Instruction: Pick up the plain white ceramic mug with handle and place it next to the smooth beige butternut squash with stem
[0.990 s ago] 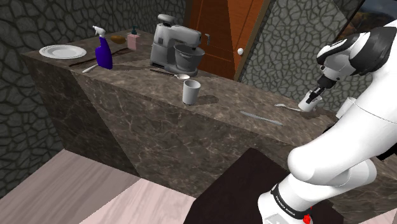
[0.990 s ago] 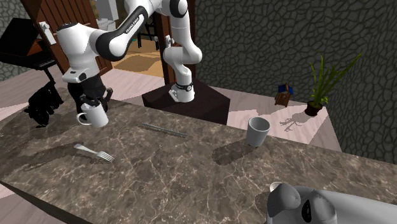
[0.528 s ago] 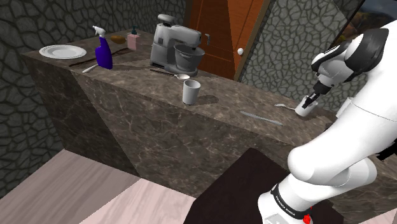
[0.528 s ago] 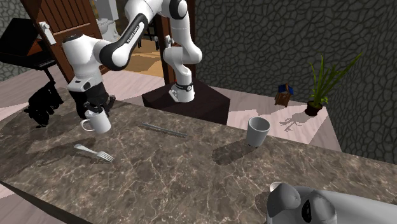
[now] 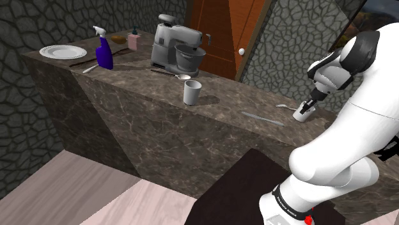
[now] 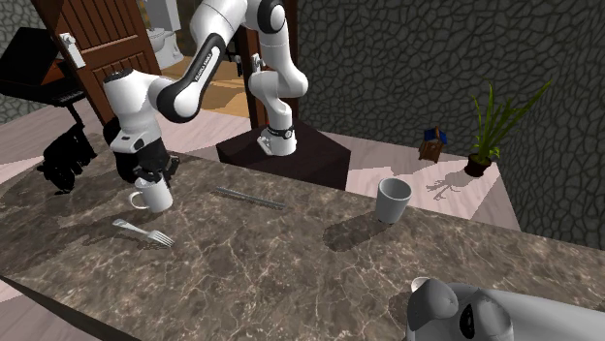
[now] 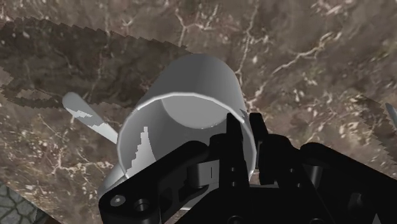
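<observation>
A plain white mug [image 6: 155,198] with its handle towards the second exterior view's left hangs upright at the counter's end, close over the dark marble top; whether it touches I cannot tell. My gripper [image 6: 149,180] comes down from above and is shut on the mug's rim. In the shoulder view the mug [image 5: 302,113] is at the counter's right end under the gripper [image 5: 311,102]. The wrist view looks into the open mug [image 7: 191,95], whose wall is clasped in the gripper [image 7: 245,137]. A small tan object [image 5: 117,38], perhaps the squash, lies far off beside a pink bottle.
A fork [image 6: 143,232] lies just beside the mug and a knife [image 6: 250,199] a little further along. A grey cup [image 6: 393,200] stands mid-counter. A stand mixer [image 5: 174,52], a blue spray bottle [image 5: 103,50] and a plate [image 5: 62,51] occupy the far end.
The gripper has come down with the mug, from well above the counter to close over it, drifting slightly towards the second exterior view's right.
</observation>
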Controlling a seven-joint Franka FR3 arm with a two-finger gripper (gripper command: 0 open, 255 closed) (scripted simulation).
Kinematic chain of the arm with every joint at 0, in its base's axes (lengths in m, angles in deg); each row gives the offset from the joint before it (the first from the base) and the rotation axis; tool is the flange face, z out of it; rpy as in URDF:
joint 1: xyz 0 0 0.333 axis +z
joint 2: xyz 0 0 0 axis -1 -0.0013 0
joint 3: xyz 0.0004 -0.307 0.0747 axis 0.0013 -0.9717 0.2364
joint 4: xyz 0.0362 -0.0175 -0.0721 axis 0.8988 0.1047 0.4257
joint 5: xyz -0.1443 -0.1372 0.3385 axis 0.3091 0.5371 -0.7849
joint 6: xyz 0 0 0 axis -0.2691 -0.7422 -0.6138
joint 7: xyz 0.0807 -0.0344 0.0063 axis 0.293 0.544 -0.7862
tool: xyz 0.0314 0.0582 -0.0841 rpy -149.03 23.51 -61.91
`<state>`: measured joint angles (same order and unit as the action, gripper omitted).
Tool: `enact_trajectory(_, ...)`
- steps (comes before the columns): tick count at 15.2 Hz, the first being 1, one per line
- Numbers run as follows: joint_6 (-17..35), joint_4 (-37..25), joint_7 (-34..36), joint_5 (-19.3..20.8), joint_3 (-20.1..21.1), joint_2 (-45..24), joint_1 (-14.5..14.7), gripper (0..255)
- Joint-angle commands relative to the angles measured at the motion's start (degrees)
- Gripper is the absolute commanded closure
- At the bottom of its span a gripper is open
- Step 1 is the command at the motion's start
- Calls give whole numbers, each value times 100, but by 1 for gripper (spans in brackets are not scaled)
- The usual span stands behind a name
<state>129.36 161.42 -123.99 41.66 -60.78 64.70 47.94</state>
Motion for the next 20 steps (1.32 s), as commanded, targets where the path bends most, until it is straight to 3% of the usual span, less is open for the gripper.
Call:
enact_trajectory(1,110,56,-31,-61,23,-65,-5,255)
enact_trajectory(8,110,56,-31,-61,24,-65,-5,255)
enact_trajectory(9,110,56,-31,-60,24,-65,-5,0)
enact_trajectory(14,110,56,-31,-61,24,-65,-5,0)
enact_trajectory(18,-498,-213,222,319,-86,374,76,0)
enact_trajectory(20,-498,-213,223,321,-84,375,75,0)
